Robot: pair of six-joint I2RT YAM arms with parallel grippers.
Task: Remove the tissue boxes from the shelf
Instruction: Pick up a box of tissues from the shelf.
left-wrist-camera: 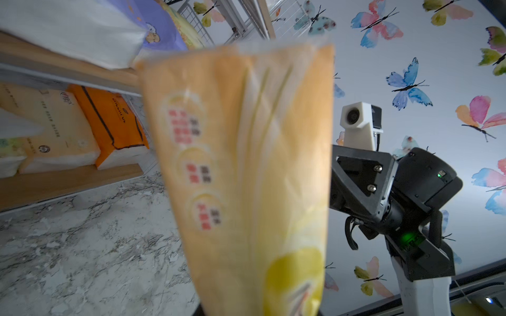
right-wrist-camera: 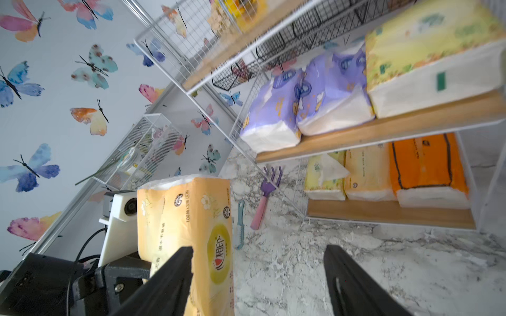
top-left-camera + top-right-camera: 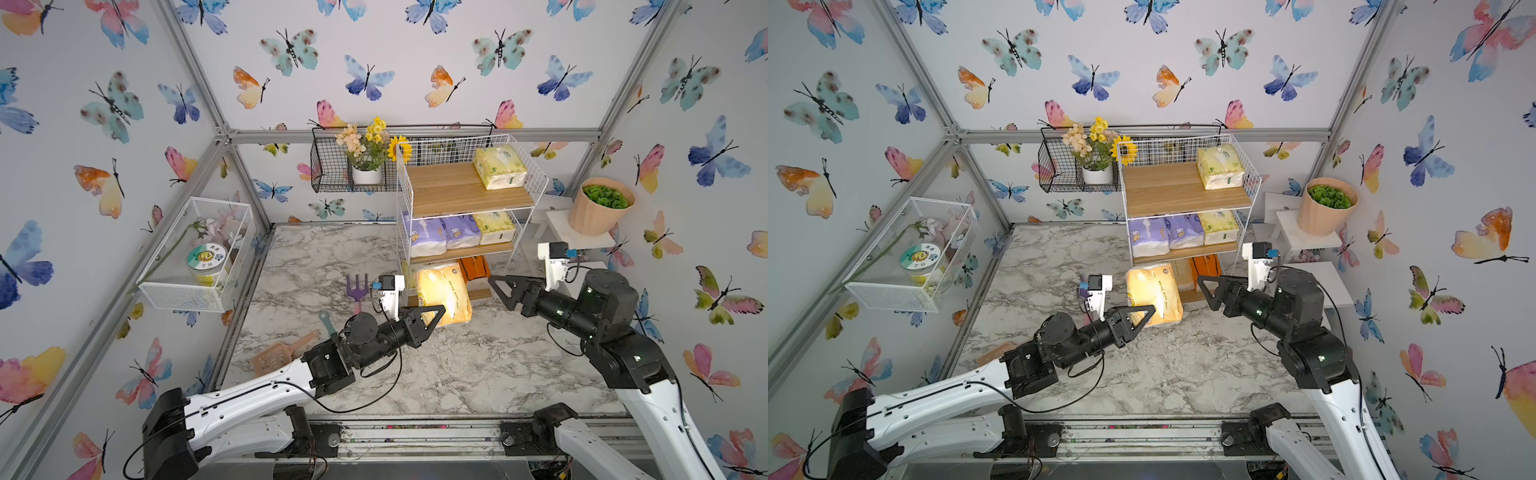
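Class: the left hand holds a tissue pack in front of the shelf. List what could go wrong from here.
1. The left hand pinches the soft peach-orange pack near one end only, so the pack may sag or slip out.
2. The open right hand sits close beside that pack. A move by either arm could knock it.
3. The pack is close to the shelf. A careless swing might catch the wire side.
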